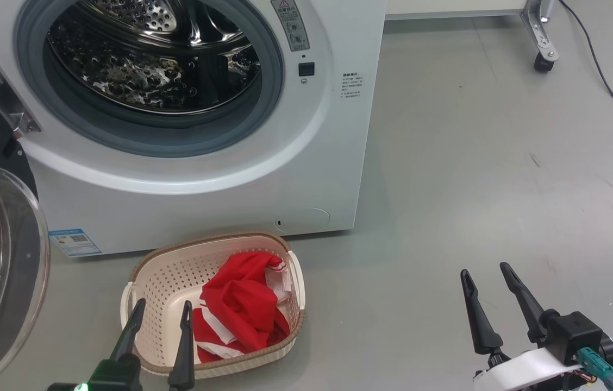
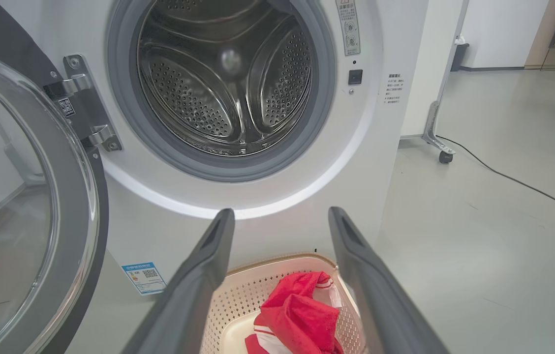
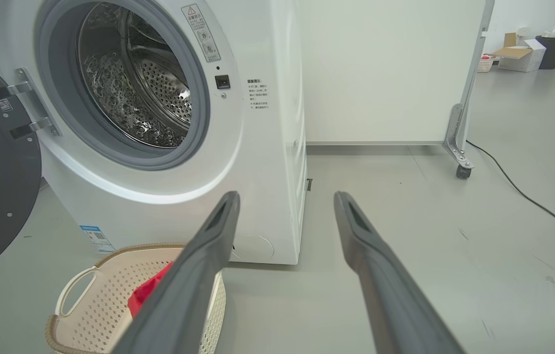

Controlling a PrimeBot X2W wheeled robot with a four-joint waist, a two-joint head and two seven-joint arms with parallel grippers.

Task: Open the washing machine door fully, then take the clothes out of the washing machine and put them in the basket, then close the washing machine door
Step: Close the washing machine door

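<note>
The drum (image 1: pixel 154 70) looks empty from every view, only bare perforated steel. The clothes (image 1: pixel 241 304) lie bunched in the basket (image 1: pixel 162 277), which sits on the floor just in front of the washing machine (image 1: pixel 306 179), below its opening. So I judge that your step in hand is the last one: closing the washing machine door (image 1: pixel 2 271). The door hangs swung wide on the hinge (image 1: pixel 5 95) at the machine's left side, well apart from the opening, with its glass bowl bulging toward you.

Both grippers are empty, fingers spread wide. Your left gripper (image 1: pixel 164 303) hovers over the basket in front of the machine, on the door's side. Your right gripper (image 1: pixel 485 269) hangs out past the machine's right corner, over bare floor. Use the left.

Don't try to pinch the door, because the rim looks too thick and glossy for a sure hold. Instead, get your fingers behind the free edge, the part farthest from the hinge, and sweep it in an arc toward the opening. That edge runs out of the head view, so you'll likely need to turn left first. Push on the black rim, not the glass bowl.

I can't tell whether the door's lower rim clears the basket, so watch that gap as it swings. Finish with a firm press opposite the hinge, near the small black catch (image 1: pixel 306 69) at the opening's right. Keep your fingertips out from between the door and the grey rubber ring (image 1: pixel 268 108).
</note>
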